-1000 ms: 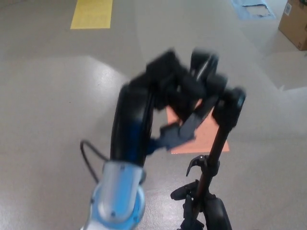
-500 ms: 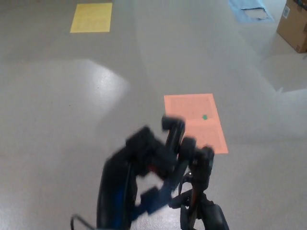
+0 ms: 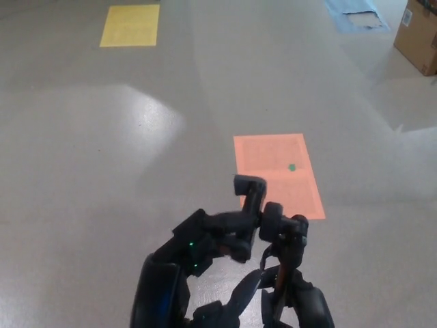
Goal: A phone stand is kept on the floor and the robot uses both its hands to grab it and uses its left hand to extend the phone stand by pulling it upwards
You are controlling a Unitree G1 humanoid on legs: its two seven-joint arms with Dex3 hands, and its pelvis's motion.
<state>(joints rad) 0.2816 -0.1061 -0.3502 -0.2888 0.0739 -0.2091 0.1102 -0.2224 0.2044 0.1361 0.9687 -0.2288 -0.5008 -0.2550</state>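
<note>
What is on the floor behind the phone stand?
An orange square with a small green dot lies behind the phone stand. Its near edge is partly hidden by the stand and left hand.

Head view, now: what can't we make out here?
- Stand base: cut off by the bottom edge, hidden behind the hands.
- Left hand grip on the stand: black on black, contact unclear.
- Right hand: mostly cropped at the bottom edge, fingers hidden.
- Green mark on the orange mat: too small to identify.

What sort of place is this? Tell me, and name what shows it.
Probably an indoor lab or test hall: a wide, glossy grey floor with coloured rectangles marked on it, one yellow and one orange, and a cardboard box at the far right edge.
</note>
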